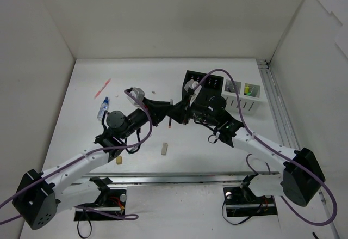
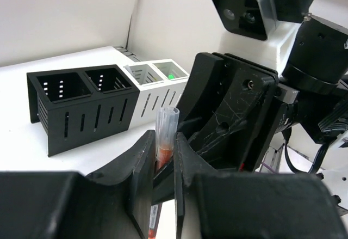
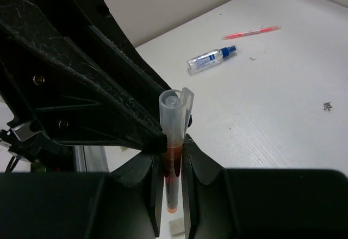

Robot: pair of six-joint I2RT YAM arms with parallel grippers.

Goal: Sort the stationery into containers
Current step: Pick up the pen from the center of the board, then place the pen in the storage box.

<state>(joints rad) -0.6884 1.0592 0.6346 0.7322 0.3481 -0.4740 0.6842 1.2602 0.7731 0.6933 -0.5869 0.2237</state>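
Right now I see the left jaws and the right jaws both clamped on one clear-capped red pen (image 3: 173,141), held off the surface (image 1: 206,157), near the black container (image 2: 81,105).

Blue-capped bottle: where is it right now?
Top view: the bottle lies loose on the left side of the table, just below the pink pen in the picture, not touching it.

Slotted box (image 1: 243,98) sits just right of dotted box (image 1: 213,83); bottle (image 1: 103,109) lies far left.
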